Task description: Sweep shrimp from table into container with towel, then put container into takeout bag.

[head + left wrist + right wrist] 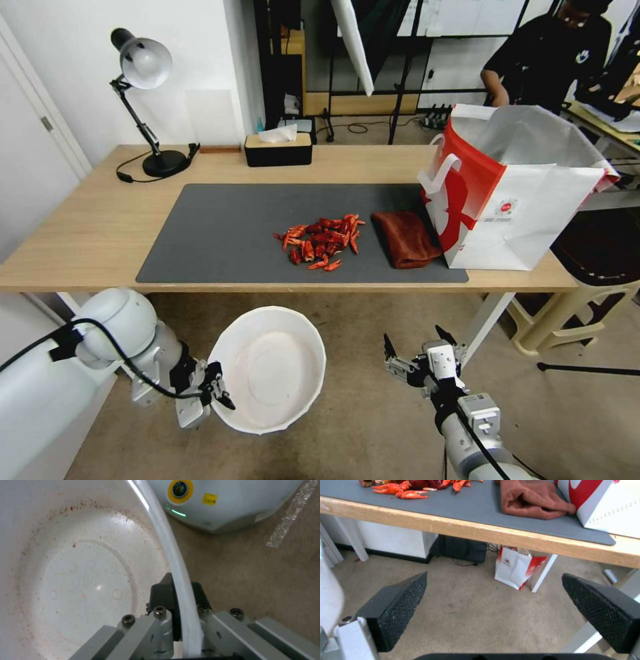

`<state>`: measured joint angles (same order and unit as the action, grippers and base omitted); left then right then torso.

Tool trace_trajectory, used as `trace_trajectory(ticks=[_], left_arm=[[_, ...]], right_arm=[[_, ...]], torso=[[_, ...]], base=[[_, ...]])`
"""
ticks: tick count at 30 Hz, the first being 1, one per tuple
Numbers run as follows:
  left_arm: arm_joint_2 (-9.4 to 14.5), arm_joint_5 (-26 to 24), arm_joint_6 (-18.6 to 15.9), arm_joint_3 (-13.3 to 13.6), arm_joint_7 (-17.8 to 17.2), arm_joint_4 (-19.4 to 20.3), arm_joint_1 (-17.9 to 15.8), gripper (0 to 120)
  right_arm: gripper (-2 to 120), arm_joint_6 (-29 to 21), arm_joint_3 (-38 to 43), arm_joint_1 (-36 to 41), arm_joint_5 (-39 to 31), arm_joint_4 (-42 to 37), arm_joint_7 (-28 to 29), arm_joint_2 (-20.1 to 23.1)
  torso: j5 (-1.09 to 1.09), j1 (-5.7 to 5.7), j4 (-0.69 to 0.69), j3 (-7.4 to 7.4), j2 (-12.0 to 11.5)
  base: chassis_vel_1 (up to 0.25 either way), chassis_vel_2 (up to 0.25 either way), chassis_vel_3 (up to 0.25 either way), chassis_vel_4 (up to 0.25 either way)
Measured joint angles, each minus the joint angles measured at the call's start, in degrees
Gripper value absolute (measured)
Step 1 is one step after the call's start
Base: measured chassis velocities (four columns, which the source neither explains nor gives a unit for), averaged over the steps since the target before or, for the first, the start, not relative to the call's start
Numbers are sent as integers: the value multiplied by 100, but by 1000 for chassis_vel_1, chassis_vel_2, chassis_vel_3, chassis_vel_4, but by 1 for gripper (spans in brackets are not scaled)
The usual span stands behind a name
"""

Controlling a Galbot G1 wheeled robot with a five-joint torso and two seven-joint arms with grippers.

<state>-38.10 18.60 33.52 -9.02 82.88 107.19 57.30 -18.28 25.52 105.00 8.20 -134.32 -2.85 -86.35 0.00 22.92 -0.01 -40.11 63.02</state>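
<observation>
A heap of red-orange shrimp (321,241) (410,486) lies on the dark grey mat of the table (87,227) (506,536). Just right of it rests the rust-red towel (405,239) (533,500), with the white and red takeout bag (517,190) (606,502) standing at the table's right end. Below the front edge, my left gripper (220,393) (180,597) is shut on the rim of the empty white container (269,369) (73,567), one finger inside and one outside. My right gripper (417,343) (493,610) hangs open below the table edge, holding nothing.
A black desk lamp (143,100) and a black tissue box (278,148) stand at the table's back. A stool (587,280) sits right of the table. A small paper bag (516,566) stands on the carpet under the table.
</observation>
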Motion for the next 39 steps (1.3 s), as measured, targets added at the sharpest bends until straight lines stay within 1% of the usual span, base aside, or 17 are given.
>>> trace_trajectory(ticks=[1,2,5,6,9,10,13,14,16,19,20,23,25,27,33,35,39], left_arm=[[-87,47,12,39,-5,-111,-36,0],[-87,47,12,39,-5,-111,-36,0],[-327,214,20,246,-35,-414,-229,0],[-327,214,20,246,-35,-414,-229,0],[-462,375,14,544,-184,-576,-472,0],[-462,375,14,544,-184,-576,-472,0],[-580,593,-1,819,-392,-674,-757,0],[-602,643,-24,928,-444,-696,-866,0],[-612,665,-50,991,-462,-702,-939,0],[-648,711,-129,1265,-474,-722,-1274,0],[-648,711,-129,1265,-474,-722,-1274,0],[-704,701,-194,1521,-434,-818,-1644,0],[-720,696,-210,1582,-419,-851,-1735,0],[-770,658,-244,1759,-384,-946,-2003,0],[-824,569,-279,1972,-323,-1056,-2328,0],[-848,512,-293,2116,-267,-1098,-2479,0],[-901,467,-304,2283,-207,-1128,-2607,0]], right_arm=[[100,0,10,7,-2,-13,0,0],[100,0,10,7,-2,-13,0,0],[100,2,29,37,-7,-67,-1,1],[100,2,29,37,-7,-67,-1,1],[100,2,51,52,-15,-110,-2,2],[100,2,51,52,-15,-110,-2,2],[100,4,66,60,-27,-131,-2,2],[100,5,69,61,-29,-134,-1,-1],[100,6,71,61,-30,-137,-1,-4],[100,9,71,58,-33,-139,-1,-19],[100,9,71,58,-33,-139,-1,-19],[100,10,66,44,-33,-137,-1,-40],[100,10,66,38,-33,-133,-1,-44],[100,10,65,24,-38,-125,-1,-49],[100,2,69,-7,-44,-89,1,-60],[100,-1,66,-23,-44,-58,1,-73],[100,-11,64,-47,-44,-27,5,-88]], torso=[[-1,0,1,0,0],[-1,0,1,0,0],[0,0,1,0,0],[0,0,1,0,0],[1,0,1,0,0],[1,0,1,0,0],[1,0,0,0,0],[0,0,0,0,0],[0,0,0,0,0],[0,0,1,0,0],[0,0,1,0,0],[1,0,0,0,0],[1,0,0,0,0],[1,0,0,0,0],[0,0,1,-1,0],[1,0,1,0,0],[0,0,0,0,0]], base=[[0,0,0,0],[0,0,0,0],[0,0,0,0],[0,0,0,0],[0,0,0,0],[0,0,0,0],[0,0,0,0],[0,0,0,0],[0,0,0,0],[0,0,0,0],[0,0,0,0],[0,0,0,0],[0,0,0,0],[0,0,0,0],[0,0,0,0],[0,0,0,0],[0,0,0,0]])
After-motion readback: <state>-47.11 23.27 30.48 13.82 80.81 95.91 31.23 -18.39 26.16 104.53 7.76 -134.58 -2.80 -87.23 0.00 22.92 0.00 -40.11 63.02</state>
